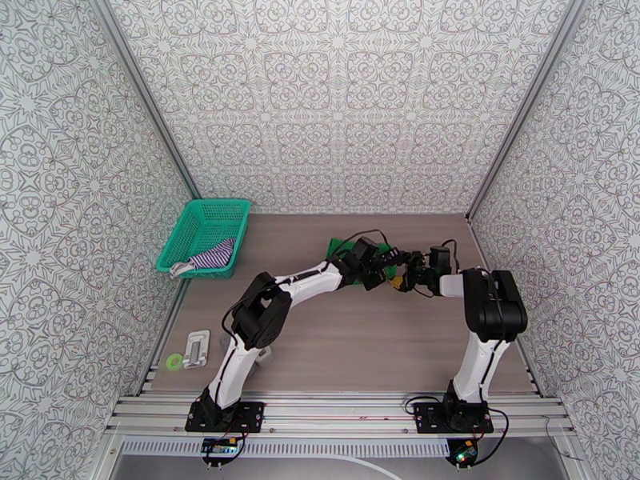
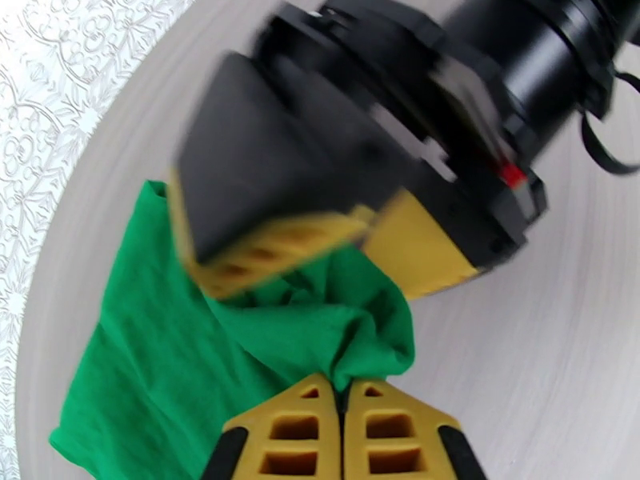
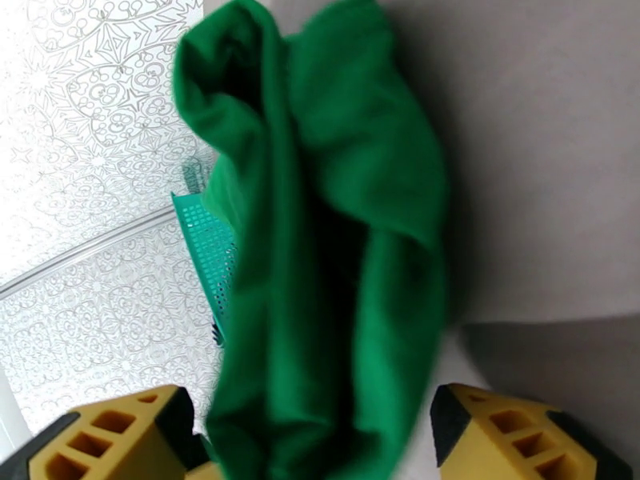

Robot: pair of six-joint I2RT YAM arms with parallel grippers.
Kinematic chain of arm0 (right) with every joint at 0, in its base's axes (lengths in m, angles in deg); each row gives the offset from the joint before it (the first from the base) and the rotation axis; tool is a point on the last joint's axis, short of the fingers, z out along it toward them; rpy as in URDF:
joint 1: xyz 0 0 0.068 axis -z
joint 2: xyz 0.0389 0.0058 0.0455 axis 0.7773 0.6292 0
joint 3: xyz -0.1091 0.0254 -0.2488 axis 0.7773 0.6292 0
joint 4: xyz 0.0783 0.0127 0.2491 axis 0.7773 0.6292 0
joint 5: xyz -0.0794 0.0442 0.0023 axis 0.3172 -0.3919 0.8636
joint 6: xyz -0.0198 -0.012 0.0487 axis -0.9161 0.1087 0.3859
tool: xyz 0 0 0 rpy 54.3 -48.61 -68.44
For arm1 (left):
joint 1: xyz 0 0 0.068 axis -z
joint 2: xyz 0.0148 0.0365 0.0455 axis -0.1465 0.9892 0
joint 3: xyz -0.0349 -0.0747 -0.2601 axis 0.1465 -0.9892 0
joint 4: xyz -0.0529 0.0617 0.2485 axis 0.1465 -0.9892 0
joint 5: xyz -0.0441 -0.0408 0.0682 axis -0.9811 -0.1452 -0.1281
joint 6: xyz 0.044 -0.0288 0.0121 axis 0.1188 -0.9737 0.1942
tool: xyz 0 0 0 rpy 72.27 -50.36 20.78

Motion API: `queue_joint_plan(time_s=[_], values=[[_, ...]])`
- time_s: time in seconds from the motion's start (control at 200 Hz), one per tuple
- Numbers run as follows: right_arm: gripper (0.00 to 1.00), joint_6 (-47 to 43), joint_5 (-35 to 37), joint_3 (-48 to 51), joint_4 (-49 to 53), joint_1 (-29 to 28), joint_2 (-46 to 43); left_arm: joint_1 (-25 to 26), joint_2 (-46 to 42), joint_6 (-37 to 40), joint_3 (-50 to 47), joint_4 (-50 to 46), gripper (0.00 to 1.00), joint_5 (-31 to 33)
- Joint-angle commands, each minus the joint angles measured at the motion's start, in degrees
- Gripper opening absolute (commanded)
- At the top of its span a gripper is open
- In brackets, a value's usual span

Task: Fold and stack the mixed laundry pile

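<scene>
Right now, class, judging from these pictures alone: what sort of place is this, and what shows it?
Probably a robot test cell, not a home: patterned white wall panels enclose a wood-look table, and two white-and-black robot arms are bolted to an aluminium rail at its near edge.

Left gripper (image 1: 386, 268) is holding the green shirt and right gripper (image 1: 406, 277) is open close to it near the far edge of the surface (image 1: 320, 346); striped top (image 1: 214, 254) is lying in the teal basket (image 1: 192, 222), far-left corner.
</scene>
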Motion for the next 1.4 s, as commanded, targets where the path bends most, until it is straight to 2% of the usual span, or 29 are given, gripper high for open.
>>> queue_joint_plan(time_s=[0.0,0.065,0.255,0.365,0.5,0.535,0.595,0.615,0.72,0.8,0.91,1.095,1.395], values=[[0.81,-0.54,0.69,-3.5,0.46,-1.93,2.76,0.3,-3.09,-0.32,-1.14,1.43,0.0,-1.6],[0.78,-2.17,0.9,-5.32,2.83,-2.77,3.54,0.31,-3.33,-0.49,-1.6,1.88,0.0,-1.56],[0.62,-8.38,1.88,-11.28,10.13,-3.04,6.6,0.17,-4.38,-0.89,-3.12,2.78,0.0,-1.6],[0.54,-16.72,3.45,-15.15,19.44,-3.04,7.49,-0.01,-5.23,-1.09,-4.58,3.4,0.0,-1.84],[0.37,-26.72,8.79,-19.31,31.02,-3.02,7.21,-0.28,-5.77,-1.67,-6.0,4.16,0.0,-1.86],[0.32,-28.24,9.55,-19.94,32.65,-3.05,7.22,-0.4,-5.83,-1.87,-6.17,4.18,0.1,-1.95],[0.22,-30.56,11.38,-21.23,35.37,-3.07,7.17,-0.43,-6.06,-2.23,-6.57,4.22,0.39,-2.11],[0.2,-31.19,12.13,-21.54,36.23,-3.02,7.14,-0.39,-6.2,-2.42,-6.82,4.34,0.45,-2.17],[0.09,-36.18,16.2,-24.43,40.93,-3.07,6.87,-0.55,-8.33,-5.09,-8.82,4.85,0.49,-5.08],[0.03,-42.51,21.9,-28.84,47.42,-3.02,6.96,-0.82,-11.86,-9.3,-12.6,6.93,0.52,-8.3],[0.0,-52.41,31.58,-37.03,56.62,-3.02,7.57,-1.43,-17.87,-16.07,-19.11,10.34,0.54,-11.48],[0.0,-66.63,53.52,-53.23,67.29,-2.93,10.94,-3.14,-26.64,-26.99,-32.0,18.83,0.54,-13.2],[0.0,-81.88,65.71,-77.93,73.07,0.56,23.75,-4.45,-31.6,-32.01,-41.55,20.05,0.52,-11.53]])
